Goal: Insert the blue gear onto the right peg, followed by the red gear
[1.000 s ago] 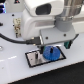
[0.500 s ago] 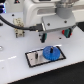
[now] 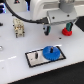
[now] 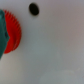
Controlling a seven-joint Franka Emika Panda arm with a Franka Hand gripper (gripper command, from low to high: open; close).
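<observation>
White worktop (image 3: 12,62) carries a light, black-rimmed rectangular plate (image 3: 36,58) near its front edge. The flat bright blue plastic gear (image 3: 51,53) lies on the plate's right end, the peg showing through its centre. The small red plastic gear (image 3: 66,31) sits toward the back edge under the gripper (image 3: 65,25); whether its fingers are closed cannot be told. No writing is legible.

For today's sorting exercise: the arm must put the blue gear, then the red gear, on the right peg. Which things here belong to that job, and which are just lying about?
Job:
blue gear
red gear
black-rimmed plate
gripper

Lying about:
beige block
</observation>
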